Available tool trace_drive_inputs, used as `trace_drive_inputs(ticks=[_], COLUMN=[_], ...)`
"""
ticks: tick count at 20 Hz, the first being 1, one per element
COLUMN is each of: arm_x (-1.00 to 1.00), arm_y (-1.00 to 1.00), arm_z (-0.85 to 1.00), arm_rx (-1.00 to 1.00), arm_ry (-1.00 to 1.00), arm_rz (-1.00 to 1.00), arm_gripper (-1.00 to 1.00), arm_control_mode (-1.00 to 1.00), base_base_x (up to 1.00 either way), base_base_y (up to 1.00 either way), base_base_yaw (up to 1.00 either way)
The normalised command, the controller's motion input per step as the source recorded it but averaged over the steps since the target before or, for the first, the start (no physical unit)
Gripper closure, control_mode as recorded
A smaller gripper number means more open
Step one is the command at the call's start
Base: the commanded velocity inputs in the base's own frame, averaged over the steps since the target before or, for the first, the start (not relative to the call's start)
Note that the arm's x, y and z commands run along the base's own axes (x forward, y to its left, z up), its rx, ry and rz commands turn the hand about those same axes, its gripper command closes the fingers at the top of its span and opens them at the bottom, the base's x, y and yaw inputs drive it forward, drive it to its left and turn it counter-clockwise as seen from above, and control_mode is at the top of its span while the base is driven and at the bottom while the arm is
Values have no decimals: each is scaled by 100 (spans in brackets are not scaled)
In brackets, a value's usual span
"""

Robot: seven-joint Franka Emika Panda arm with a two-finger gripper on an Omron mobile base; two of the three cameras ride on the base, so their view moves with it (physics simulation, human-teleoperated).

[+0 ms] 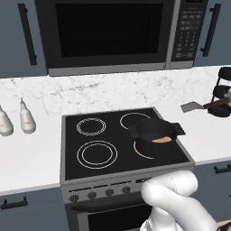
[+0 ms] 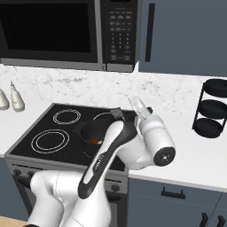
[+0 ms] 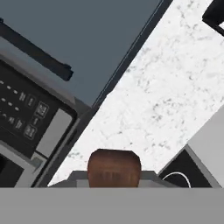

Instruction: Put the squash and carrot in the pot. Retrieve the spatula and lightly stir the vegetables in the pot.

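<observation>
Kitchen stock before you, largest first. Grey wall cabinets (image 2: 186, 35) flank a black microwave (image 1: 108, 31) above a marbled backsplash. A white desk (image 1: 27, 158) runs either side of a black glass stove (image 1: 113, 149) with four ringed burners. Your white arm (image 2: 150, 137) bends over the stove's right edge and reaches up towards the back wall. A black three-tier rack (image 2: 215, 108) stands on the desk, well right of the stove. The pot (image 1: 155, 134), matt black with two short handles, sits on the front right burner, with a red glow showing beneath its near side. Two pale bottles (image 1: 27, 118) stand together on the desk to the left of the stove. The spatula (image 1: 191, 107) is raised off the desk, to the right of the pot and behind it, with its grey blade towards the stove. In the hand view, the brown handle end of the spatula sits squarely in your gripper (image 3: 113, 175). Your jaws are drawn in narrow and clamped on that handle. The squash (image 1: 162, 140), pale tan, lies inside the pot. The carrot (image 2: 95, 141) appears to be the bright-orange sliver low in the pot, largely hidden by the arm; you cannot tell more of it.
</observation>
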Motion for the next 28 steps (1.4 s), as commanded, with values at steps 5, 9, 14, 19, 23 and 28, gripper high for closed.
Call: trace_drive_inputs(ticks=[5,9,14,19,23,28], arm_x=[-14,-7,0,0,0,0], arm_y=[85,100,100,97,77,38], arm_z=[17,26,18,0,0,-5], arm_rx=[-86,-79,-70,-52,-25,-5], arm_ry=[0,-3,-3,0,0,0], arm_rz=[31,6,-3,-12,-15,-20], arm_gripper=[100,100,100,100,100,100], arm_control_mode=[-100,-100,-100,-100,-100,-100], base_base_x=[0,0,0,0,0,0], base_base_y=[0,0,0,0,0,0], base_base_yaw=[0,0,0,0,0,0])
